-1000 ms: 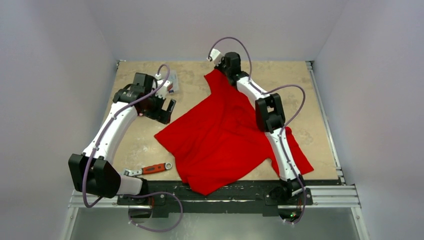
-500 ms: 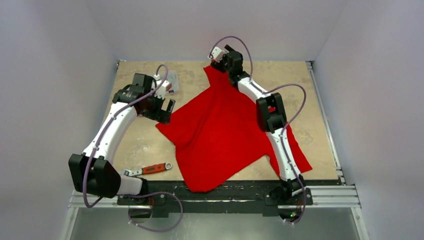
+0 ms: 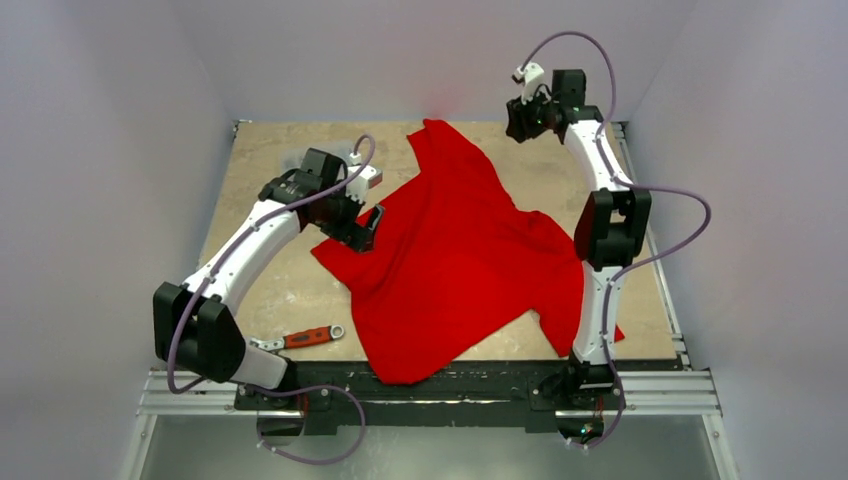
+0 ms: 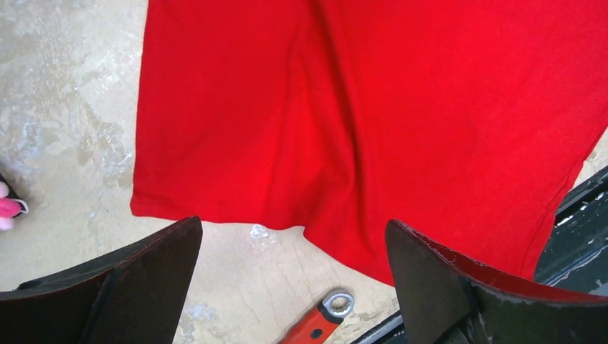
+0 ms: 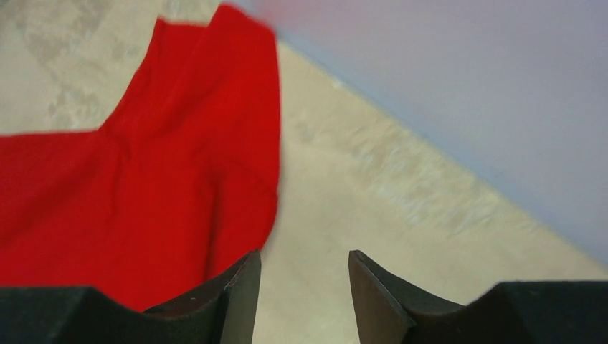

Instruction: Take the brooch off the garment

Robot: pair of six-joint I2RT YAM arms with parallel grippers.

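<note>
The garment (image 3: 450, 260), a bright red T-shirt, lies spread flat over the middle of the table, its lower hem hanging off the front edge. My left gripper (image 3: 365, 228) hovers wide open over its left edge; the cloth (image 4: 358, 107) fills the left wrist view above my gripper (image 4: 294, 222). A small pink-and-white scrap (image 4: 6, 209), perhaps the brooch, sits on bare table at that view's far left edge, cut off. My right gripper (image 3: 518, 118) is raised at the back right, jaws apart and empty (image 5: 304, 254), beside the shirt's far corner (image 5: 143, 179).
A red-handled wrench (image 3: 300, 338) lies on the tan table (image 3: 280, 290) near the front left, also seen in the left wrist view (image 4: 315, 322). The black front rail (image 4: 581, 208) borders the table. The back wall stands close behind the right gripper.
The right gripper let go of the shirt's far corner, rose and swung to the back right. The shirt settled flat. The left arm moved right, over the shirt's left edge.
</note>
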